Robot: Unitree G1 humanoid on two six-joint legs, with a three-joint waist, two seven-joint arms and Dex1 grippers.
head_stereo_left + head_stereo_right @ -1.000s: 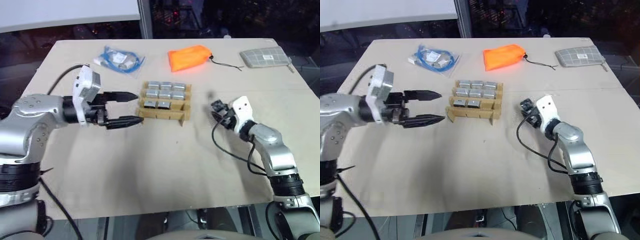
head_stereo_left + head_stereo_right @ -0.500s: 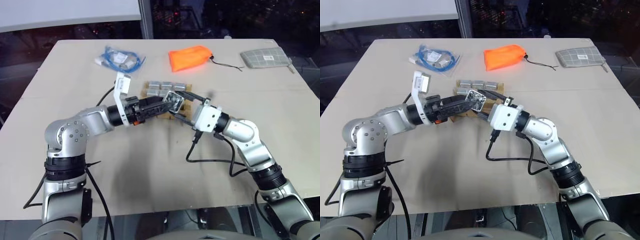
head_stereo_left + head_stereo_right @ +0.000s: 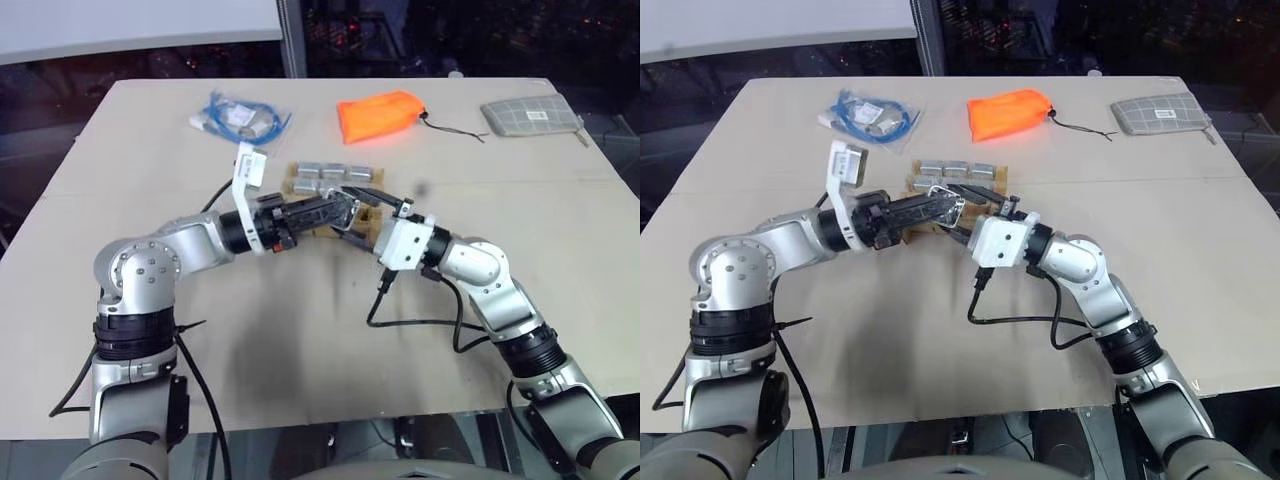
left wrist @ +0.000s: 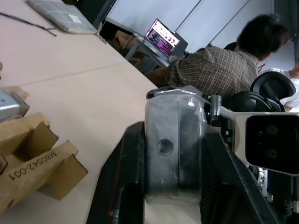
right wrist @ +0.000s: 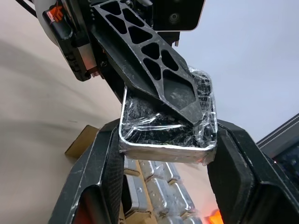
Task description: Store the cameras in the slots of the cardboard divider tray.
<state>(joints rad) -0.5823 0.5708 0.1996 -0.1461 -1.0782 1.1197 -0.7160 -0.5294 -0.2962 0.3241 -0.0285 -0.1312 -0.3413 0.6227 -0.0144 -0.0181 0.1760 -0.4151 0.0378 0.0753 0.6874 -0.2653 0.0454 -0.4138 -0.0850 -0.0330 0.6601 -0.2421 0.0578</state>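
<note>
1. A plastic-wrapped camera (image 5: 168,122) is held in the air just above the near edge of the cardboard divider tray (image 3: 300,183).
2. The left gripper (image 3: 952,206) is clenched on this camera; the right gripper (image 3: 970,198) grasps the same camera on its two sides.
3. More cameras (image 3: 330,172) fill the tray's far slots.
4. The tray sits mid-desk (image 3: 300,330); beyond it lie a blue cable bag (image 3: 237,118), an orange pouch (image 3: 378,114) and a grey checked pouch (image 3: 531,115).

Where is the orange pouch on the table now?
In the left eye view the orange pouch lies at the table's far edge, behind the tray, between the blue cable bag and the grey pouch.
</note>
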